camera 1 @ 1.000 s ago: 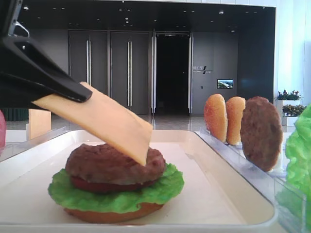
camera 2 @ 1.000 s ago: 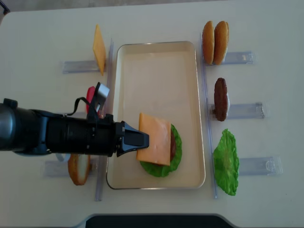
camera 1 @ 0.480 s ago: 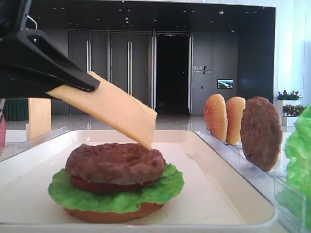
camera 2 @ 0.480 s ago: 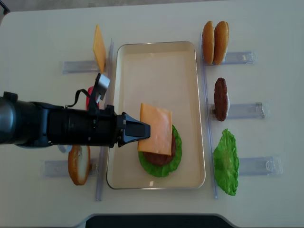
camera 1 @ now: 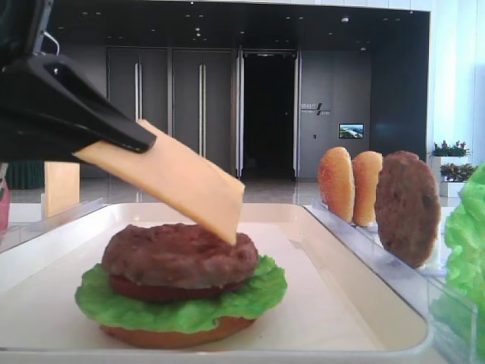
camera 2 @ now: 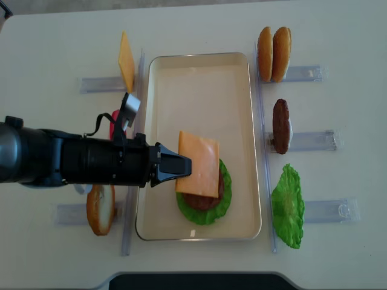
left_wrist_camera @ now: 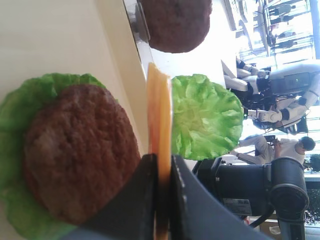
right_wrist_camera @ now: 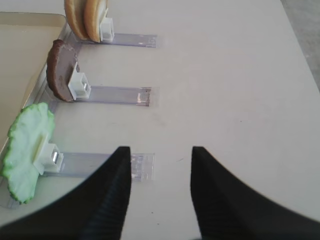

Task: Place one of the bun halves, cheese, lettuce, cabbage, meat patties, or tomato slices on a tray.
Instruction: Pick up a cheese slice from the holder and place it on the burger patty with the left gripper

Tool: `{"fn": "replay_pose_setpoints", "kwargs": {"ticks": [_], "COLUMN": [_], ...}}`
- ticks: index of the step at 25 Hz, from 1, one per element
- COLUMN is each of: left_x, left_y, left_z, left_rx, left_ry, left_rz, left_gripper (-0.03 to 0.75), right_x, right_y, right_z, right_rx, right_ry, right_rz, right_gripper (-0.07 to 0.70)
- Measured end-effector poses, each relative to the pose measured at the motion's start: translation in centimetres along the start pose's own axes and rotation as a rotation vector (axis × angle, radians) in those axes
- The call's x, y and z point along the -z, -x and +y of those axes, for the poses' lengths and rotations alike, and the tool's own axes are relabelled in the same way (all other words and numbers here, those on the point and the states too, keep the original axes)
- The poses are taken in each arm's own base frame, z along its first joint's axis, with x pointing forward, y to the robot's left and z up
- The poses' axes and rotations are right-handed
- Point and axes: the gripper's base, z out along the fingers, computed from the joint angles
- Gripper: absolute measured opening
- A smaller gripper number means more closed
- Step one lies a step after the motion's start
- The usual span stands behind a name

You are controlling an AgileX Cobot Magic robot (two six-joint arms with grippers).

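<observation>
Left gripper (camera 2: 181,167) is gripping the cheese (camera 2: 198,164) by its near edge w/ fingers clenched, having just lifted then dipped the far corner back onto the patty (camera 1: 180,254) on the tray (camera 2: 199,72), so release is looking near; right gripper (right_wrist_camera: 160,192) is idling, fingers apart.

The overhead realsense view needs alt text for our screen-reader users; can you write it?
The left gripper holds a cheese slice over a patty on lettuce in the cream tray. Racks alongside hold bun halves, another patty and a lettuce leaf.
</observation>
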Motion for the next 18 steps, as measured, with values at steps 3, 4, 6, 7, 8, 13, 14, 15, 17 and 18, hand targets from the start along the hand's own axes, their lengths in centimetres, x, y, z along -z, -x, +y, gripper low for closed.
{"fn": "replay_pose_setpoints", "kwargs": {"ticks": [3, 4, 6, 7, 8, 13, 14, 15, 17, 18], "left_x": [-0.4, -0.6, -0.8, -0.8, -0.9, -0.9, -0.9, -0.9, -0.9, -0.9], "left_y": [-0.1, -0.2, -0.3, -0.3, -0.3, -0.3, -0.3, -0.3, -0.3, -0.3], "left_z": [0.8, 1.1, 1.4, 1.5, 1.6, 1.5, 1.5, 1.5, 1.5, 1.5], "left_rx": [0.031, 0.042, 0.058, 0.058, 0.058, 0.053, 0.053, 0.053, 0.053, 0.053], "left_ry": [0.008, 0.010, 0.007, 0.008, 0.007, -0.011, -0.014, -0.015, -0.017, -0.017], "left_rz": [0.019, 0.025, 0.032, 0.035, 0.036, 0.037, 0.038, 0.038, 0.038, 0.038], "left_gripper": [0.034, 0.034, 0.034, 0.034, 0.034, 0.034, 0.034, 0.034, 0.034, 0.037], "right_x": [0.0, 0.0, 0.0, 0.0, 0.0, 0.0, 0.0, 0.0, 0.0, 0.0], "right_y": [0.0, 0.0, 0.0, 0.0, 0.0, 0.0, 0.0, 0.0, 0.0, 0.0], "right_z": [0.0, 0.0, 0.0, 0.0, 0.0, 0.0, 0.0, 0.0, 0.0, 0.0], "right_rx": [0.000, 0.000, 0.000, 0.000, 0.000, 0.000, 0.000, 0.000, 0.000, 0.000], "right_ry": [0.000, 0.000, 0.000, 0.000, 0.000, 0.000, 0.000, 0.000, 0.000, 0.000], "right_rz": [0.000, 0.000, 0.000, 0.000, 0.000, 0.000, 0.000, 0.000, 0.000, 0.000], "right_gripper": [0.305, 0.305, 0.305, 0.305, 0.305, 0.305, 0.305, 0.305, 0.305, 0.305]}}
